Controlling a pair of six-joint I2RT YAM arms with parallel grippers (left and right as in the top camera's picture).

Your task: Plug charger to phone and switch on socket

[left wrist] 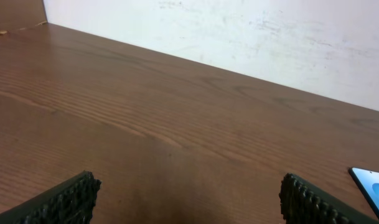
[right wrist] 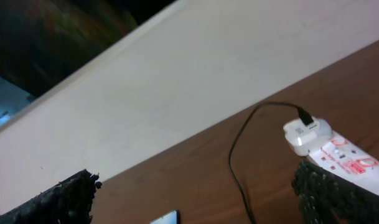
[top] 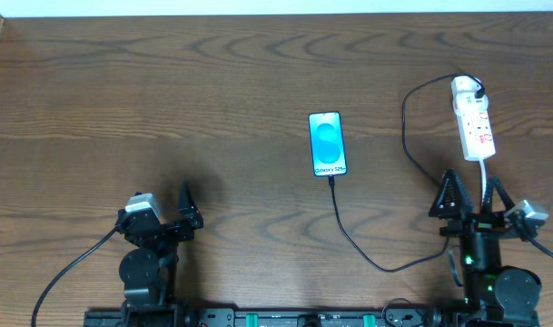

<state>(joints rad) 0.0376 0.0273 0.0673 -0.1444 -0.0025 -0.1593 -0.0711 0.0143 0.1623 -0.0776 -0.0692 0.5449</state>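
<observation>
Overhead first. Shows the phone (top: 328, 143) flat near mid-table, screen lit cyan with a darker blue blob. Shows the charger (top: 404, 123) running from the phone's lower edge, curving right, then looping up to its white plug seated in the far end of the socket (top: 476, 127), well to the phone's right. Looks plugged at both ends, as a judgement; cannot confirm a fully seated tip. Cannot tell the state of the socket's switch, so counts switching on as the step possibly left. Cannot read the small white line on the screen or the red marks on the socket; too small.

Left wrist next. Shows the left gripper (left wrist: 189, 190) spread wide over the wooden table (left wrist: 177, 112), gripping nothing, with only a corner of the phone at the frame's right edge.

Right wrist last. Shows the right gripper (right wrist: 195, 183) likewise spread and empty, with the socket just past one finger and the charger's loop rising to the plug. Makes out red printing there, not legible.
</observation>
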